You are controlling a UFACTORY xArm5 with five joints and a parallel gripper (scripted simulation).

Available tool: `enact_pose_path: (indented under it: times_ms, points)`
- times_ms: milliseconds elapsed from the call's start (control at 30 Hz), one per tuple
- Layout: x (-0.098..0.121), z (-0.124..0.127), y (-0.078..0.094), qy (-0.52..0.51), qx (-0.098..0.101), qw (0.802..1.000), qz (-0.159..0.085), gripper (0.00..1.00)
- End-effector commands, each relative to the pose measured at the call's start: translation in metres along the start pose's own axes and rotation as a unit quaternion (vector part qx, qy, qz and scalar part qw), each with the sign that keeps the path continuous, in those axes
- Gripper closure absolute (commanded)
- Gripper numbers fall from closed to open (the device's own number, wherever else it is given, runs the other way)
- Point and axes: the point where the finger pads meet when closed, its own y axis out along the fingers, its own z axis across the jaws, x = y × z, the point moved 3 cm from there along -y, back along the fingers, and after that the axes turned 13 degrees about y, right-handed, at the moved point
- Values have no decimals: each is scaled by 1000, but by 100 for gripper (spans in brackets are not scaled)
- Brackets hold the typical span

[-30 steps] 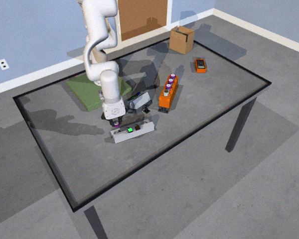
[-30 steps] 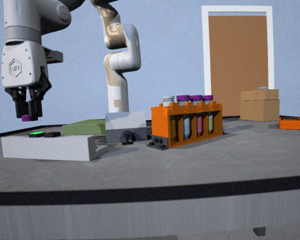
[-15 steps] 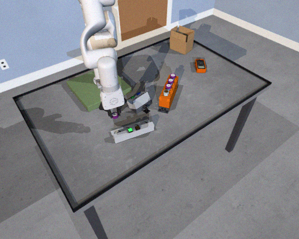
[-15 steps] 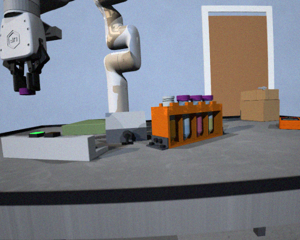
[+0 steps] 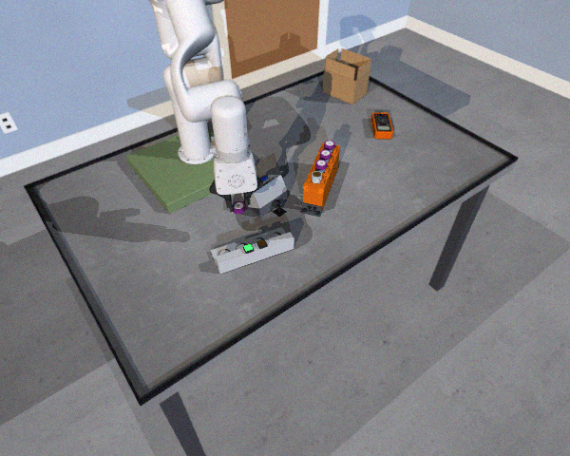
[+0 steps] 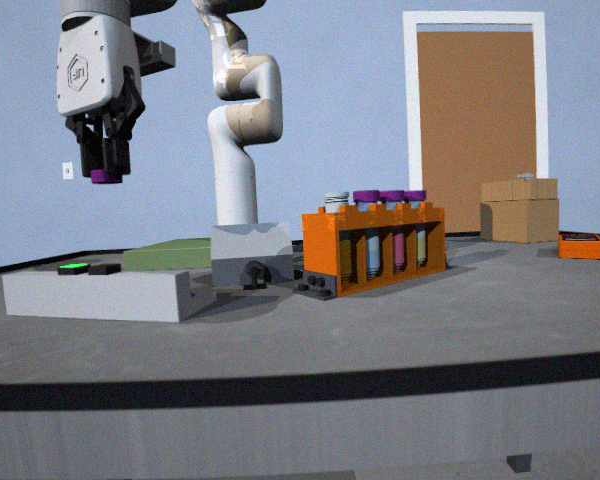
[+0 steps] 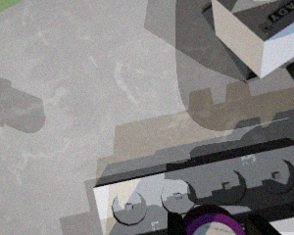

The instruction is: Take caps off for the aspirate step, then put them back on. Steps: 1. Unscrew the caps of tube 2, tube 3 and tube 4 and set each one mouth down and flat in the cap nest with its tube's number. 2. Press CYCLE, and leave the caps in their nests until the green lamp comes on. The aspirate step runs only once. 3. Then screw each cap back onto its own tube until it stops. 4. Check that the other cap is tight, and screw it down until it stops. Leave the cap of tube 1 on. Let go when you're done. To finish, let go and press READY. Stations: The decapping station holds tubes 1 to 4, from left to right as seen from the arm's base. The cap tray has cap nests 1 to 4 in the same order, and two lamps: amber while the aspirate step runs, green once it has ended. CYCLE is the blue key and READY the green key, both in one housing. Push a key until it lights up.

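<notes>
My gripper [image 5: 237,204] [image 6: 105,171] [image 7: 211,231] is shut on a purple cap [image 5: 237,208] [image 6: 105,177] [image 7: 210,221] and holds it well above the grey cap tray [image 5: 275,248] [image 6: 93,299] [image 7: 265,156]. The nests I see in the wrist view are empty. On the tray the green lamp [image 5: 248,248] [image 6: 73,268] is lit and the lamp beside it [image 5: 261,243] [image 6: 104,268] is dark. The orange decapping station [image 5: 319,191] [image 6: 321,242] holds four tubes. Three wear purple caps [image 5: 325,154] [image 6: 392,195]. The end tube [image 5: 316,177] [image 6: 336,198] has a bare threaded mouth.
The grey key housing [image 5: 268,194] [image 6: 251,248] [image 7: 250,44] stands between tray and station. A green pad [image 5: 170,174] [image 6: 166,253] lies under the arm's base. A cardboard box [image 5: 347,76] [image 6: 520,209] and an orange meter [image 5: 382,124] [image 6: 580,245] sit at the far side.
</notes>
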Motion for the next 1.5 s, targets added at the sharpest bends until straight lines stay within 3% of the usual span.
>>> enact_pose_path:
  times_ms: [0, 67, 567, 633, 1133, 1467]
  points:
    - [-22, 27, -2, 6, 2, 1000, -3, 100]
    - [-22, 27, -2, 6, 2, 1000, -3, 100]
    - [-87, 102, -2, 6, 3, 1000, -3, 100]
    - [-87, 102, -2, 6, 3, 1000, -3, 100]
    - [-153, 178, -2, 6, 3, 1000, -3, 100]
    - [-180, 209, -2, 6, 3, 1000, -3, 100]
